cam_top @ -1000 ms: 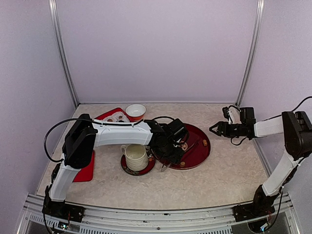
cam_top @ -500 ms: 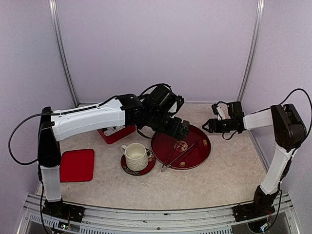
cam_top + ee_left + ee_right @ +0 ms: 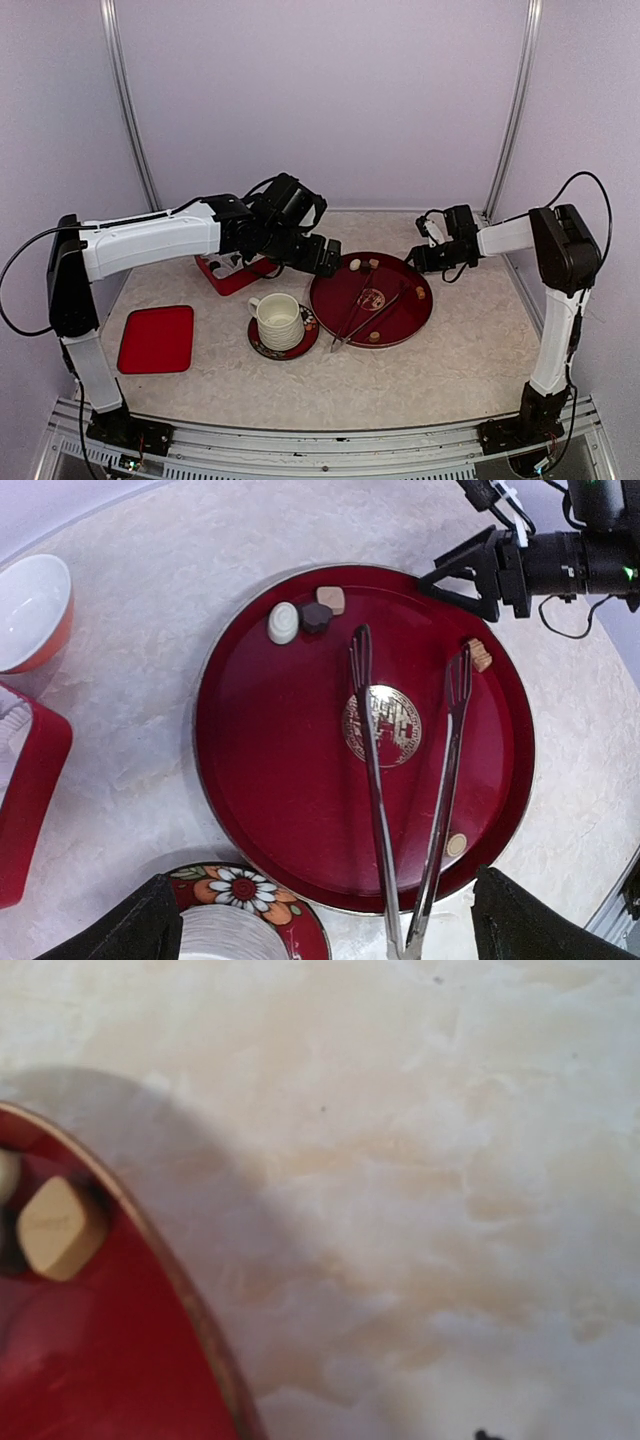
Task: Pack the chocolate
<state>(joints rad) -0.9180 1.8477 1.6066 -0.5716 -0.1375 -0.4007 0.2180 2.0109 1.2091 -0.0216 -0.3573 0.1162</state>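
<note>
Wide apart and holding nothing, the fingers of the left gripper frame its wrist view as it hangs over the far-left rim of the round red tray.

The chocolate that shows is five pieces, all on that tray. A white round piece, a dark piece and a tan cube huddle together just inside the far-left rim. A tan chunk sits by the right rim and a tan disc by the near rim.

From the left gripper the cluster lies well below it, a little toward the tray's centre, so the right arm looks the nearer for those three. The right gripper points in from outside the far-right rim. Its fingers are apart with nothing between them, and it is closer to the tan chunk than to the cluster.

Metal tongs lie across the tray's middle. Their long axis runs from near rim to far, and the joined end overhangs the near rim. One tip stops near the cluster and the other just beside the tan chunk.

Off the near-left rim a ribbed cup stands on a floral saucer. Left of the tray are a white-lined bowl and an open red box, probably the packing target. Its contents are too hidden to tell. A flat red lid lies well apart, farther left.
</note>
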